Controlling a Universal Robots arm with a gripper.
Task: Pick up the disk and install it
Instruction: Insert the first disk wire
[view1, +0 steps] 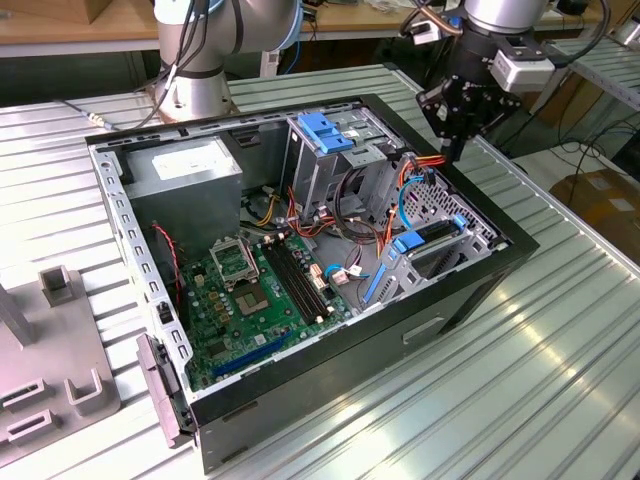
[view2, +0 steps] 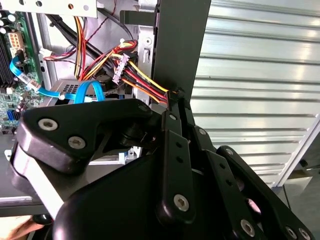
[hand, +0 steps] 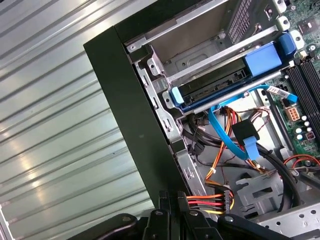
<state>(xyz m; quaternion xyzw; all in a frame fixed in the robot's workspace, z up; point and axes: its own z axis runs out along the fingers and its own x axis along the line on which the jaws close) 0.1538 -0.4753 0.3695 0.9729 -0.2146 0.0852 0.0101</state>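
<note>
The disk (hand: 215, 86) lies slotted in the metal drive cage at the case's corner. Its dark edge is framed in blue plastic, with a blue handle (hand: 263, 59) at one end. In the exterior view the disk (view1: 436, 233) sits low at the case's right end, beside blue and orange cables. My gripper (view1: 455, 150) hangs above the case's far right rim with its fingers closed on a bundle of wires. In both wrist views the fingertips (hand: 163, 197) (view2: 172, 97) sit just over the black case wall (hand: 135, 125), around the bundle of red, yellow and black wires (view2: 135, 70).
The open computer case (view1: 330, 350) lies on a ribbed metal table (view1: 520, 380). Inside it are a grey power supply (view1: 185, 170), a green motherboard (view1: 255, 290) and a second cage topped by a blue latch (view1: 325, 130). A grey fixture (view1: 50, 370) stands at the exterior view's left.
</note>
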